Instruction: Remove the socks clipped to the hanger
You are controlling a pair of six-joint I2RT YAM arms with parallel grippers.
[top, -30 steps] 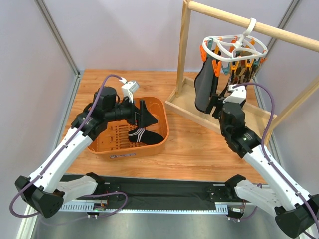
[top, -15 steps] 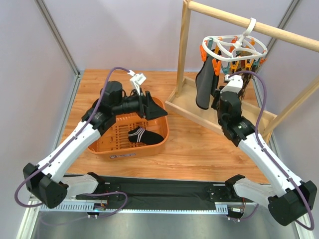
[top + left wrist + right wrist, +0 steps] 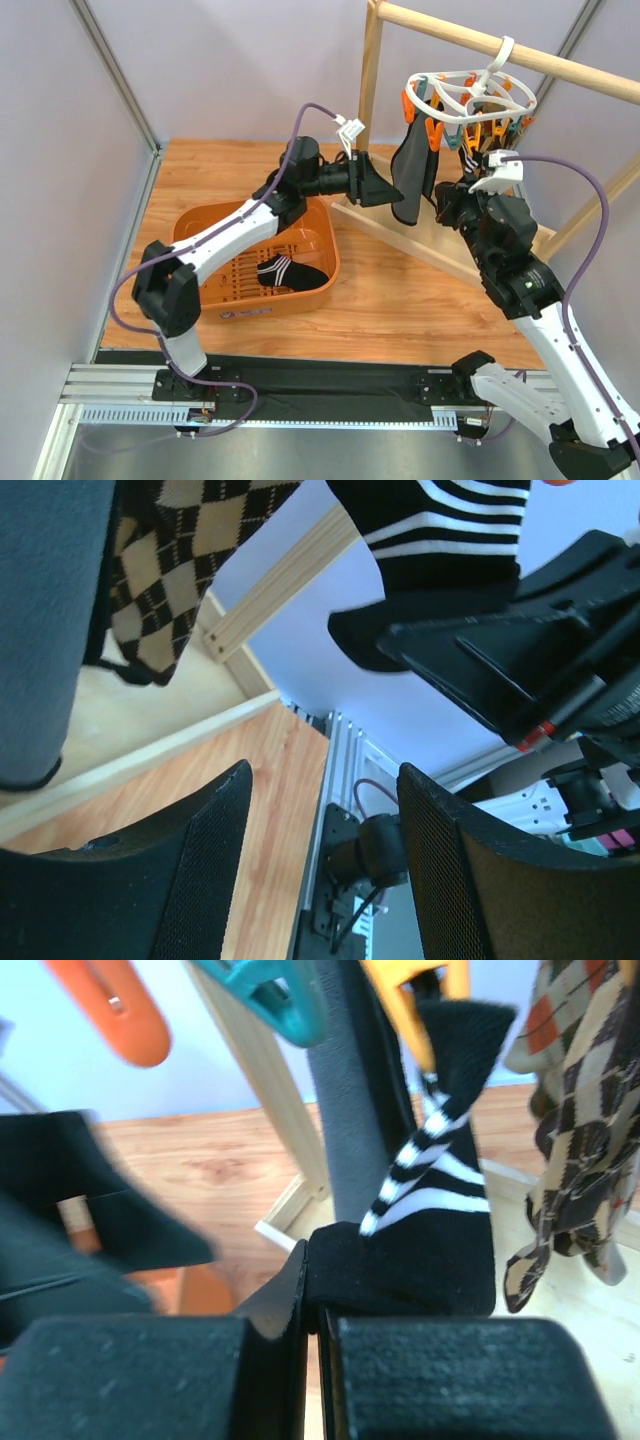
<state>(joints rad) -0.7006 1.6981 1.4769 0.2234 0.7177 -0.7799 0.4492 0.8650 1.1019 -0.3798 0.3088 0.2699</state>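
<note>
Because the right pincer (image 3: 312,1305) is clenched on the striped sock (image 3: 430,1210) (its cuff pinned by a yellow clip (image 3: 400,980) on the hanger (image 3: 440,77)), we judge a downward tug is due; the left pincer (image 3: 322,780) hovers released beside the grey sock (image 3: 40,630).

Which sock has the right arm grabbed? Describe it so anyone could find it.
Find the wooden rail frame, back right; a white ring hanger hooks over it. Among its socks, the right gripper is shut on the black sock with white stripes, pegged by a yellow clip between a dark grey sock and a brown-and-tan argyle sock.
</note>
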